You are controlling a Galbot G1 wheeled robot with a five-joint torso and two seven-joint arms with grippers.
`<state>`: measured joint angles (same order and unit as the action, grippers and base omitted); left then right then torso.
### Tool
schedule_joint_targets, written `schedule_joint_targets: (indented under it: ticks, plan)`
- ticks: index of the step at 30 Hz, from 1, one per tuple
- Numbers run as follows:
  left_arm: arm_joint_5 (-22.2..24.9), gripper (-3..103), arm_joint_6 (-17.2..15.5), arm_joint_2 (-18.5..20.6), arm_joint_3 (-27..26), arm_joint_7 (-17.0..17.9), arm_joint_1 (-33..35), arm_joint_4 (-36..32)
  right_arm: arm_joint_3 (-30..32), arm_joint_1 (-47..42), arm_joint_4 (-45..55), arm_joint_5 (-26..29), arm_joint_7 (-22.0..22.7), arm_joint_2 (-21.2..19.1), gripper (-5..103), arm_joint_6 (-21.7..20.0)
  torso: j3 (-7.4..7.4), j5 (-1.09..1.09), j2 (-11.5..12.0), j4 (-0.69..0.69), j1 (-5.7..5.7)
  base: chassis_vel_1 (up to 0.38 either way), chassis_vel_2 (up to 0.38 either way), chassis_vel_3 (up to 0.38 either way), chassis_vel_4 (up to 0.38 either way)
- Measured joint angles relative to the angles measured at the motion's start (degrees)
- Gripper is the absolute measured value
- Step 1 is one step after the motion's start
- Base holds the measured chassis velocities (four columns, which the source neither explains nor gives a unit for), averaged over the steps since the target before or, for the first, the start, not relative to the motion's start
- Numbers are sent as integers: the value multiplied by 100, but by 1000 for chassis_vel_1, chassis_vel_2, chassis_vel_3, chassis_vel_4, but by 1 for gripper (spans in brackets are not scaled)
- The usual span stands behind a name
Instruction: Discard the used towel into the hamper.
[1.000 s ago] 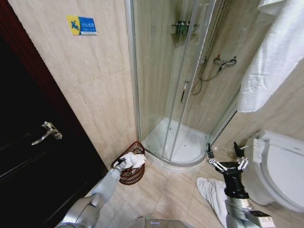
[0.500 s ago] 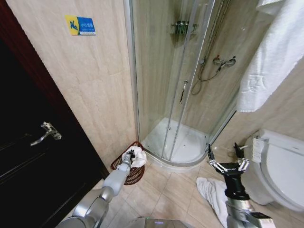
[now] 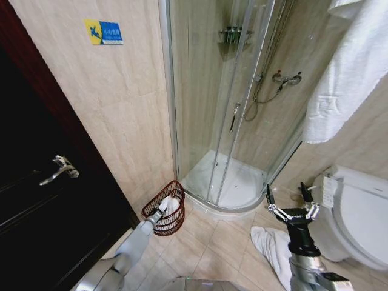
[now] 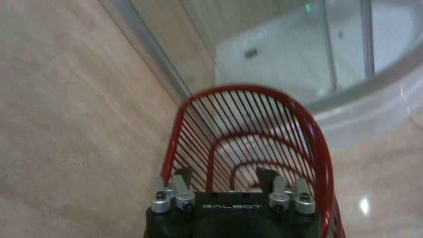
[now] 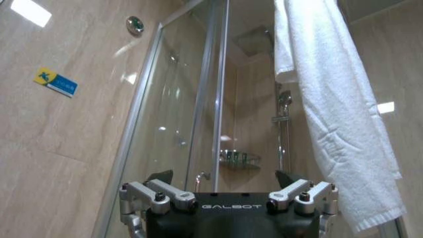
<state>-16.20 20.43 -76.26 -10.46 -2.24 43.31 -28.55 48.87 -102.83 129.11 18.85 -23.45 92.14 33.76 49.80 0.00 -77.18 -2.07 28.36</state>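
Retreating left claw (image 3: 159, 212) open, empty | towel (image 3: 171, 205) dropped in hamper (image 3: 159, 219)

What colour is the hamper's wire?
Dark reddish-brown in the head view; it shows best, as bright red, in the left wrist view.

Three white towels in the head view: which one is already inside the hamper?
The small one in the red wire hamper by the left gripper: towel. Another lies on the floor; the third hangs above the toilet.
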Motion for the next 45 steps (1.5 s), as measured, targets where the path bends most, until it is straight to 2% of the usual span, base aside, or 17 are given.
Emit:
schedule_joint_targets:
  ticks: [2,3,6,7,10,11,13,16,17,18,21,22,23,25,29,36,45]
  plan:
    - [506,78,126,54,-12,4,104,-260,-29,12,41,-17,1,0,100,-7,0,-1,0,0,0,0,0,0,0]
    - [506,78,126,54,-12,4,104,-260,-29,12,41,-17,1,0,100,-7,0,-1,0,0,0,0,0,0,0]
    - [1532,93,-97,214,-14,-68,391,-1032,-26,73,87,-25,76,0,100,-46,0,0,0,0,0,0,0,0,0]
    - [1532,93,-97,214,-14,-68,391,-1032,-26,73,87,-25,76,0,100,-46,0,0,0,0,0,0,0,0,0]
    - [2514,99,-526,435,-119,-342,820,-2008,-4,142,196,-88,245,0,100,-196,0,-2,0,-2,0,0,0,0,0]
    - [2514,99,-526,435,-119,-342,820,-2008,-4,142,196,-88,245,0,100,-196,0,-2,0,-2,0,0,0,0,0]
    - [3088,100,-818,587,-282,-467,1262,-2894,-10,184,314,-124,382,0,100,-336,0,0,0,1,0,0,0,0,0]
    - [3360,100,-985,651,-444,-521,1550,-3401,-20,221,393,-148,468,0,100,-426,0,-3,0,1,0,0,0,0,0]
    - [3744,100,-1296,744,-767,-577,2055,-4272,-23,297,529,-179,598,0,100,-607,0,0,0,-1,0,0,0,0,0]
    - [3900,100,-1434,778,-898,-602,2303,-4662,-14,329,595,-189,653,-2,100,-708,0,1,0,-2,0,0,0,0,0]
    - [4062,100,-1572,808,-1057,-630,2565,-5098,29,367,676,-193,713,-20,100,-843,1,-2,0,-4,-1,0,0,0,0]
    - [4195,100,-1697,825,-1232,-665,2814,-5575,67,403,748,-190,785,-48,100,-947,0,-1,0,0,0,0,0,0,0]
    - [4332,100,-2039,743,-1681,-781,3298,-6536,137,445,936,-169,977,-102,100,-1223,0,0,0,-1,-1,0,0,0,0]
    - [4341,100,-2374,547,-2053,-866,3573,-7256,149,470,1095,-168,1102,-119,100,-1451,0,3,-1,0,-1,0,0,0,0]
    - [4305,100,-2717,233,-2308,-839,3951,-8284,139,492,1295,-175,1239,-136,100,-1634,0,0,-1,3,-1,0,0,0,0]
    - [3927,100,-2825,-136,-2757,-730,4846,-9655,123,586,1436,-181,1521,-301,100,-2060,0,1,-1,-3,-1,0,0,0,0]
    - [3610,100,-2921,-693,-2738,-591,5586,-10964,29,656,1436,-163,1691,-307,100,-2340,0,2,-1,0,0,0,0,0,0]
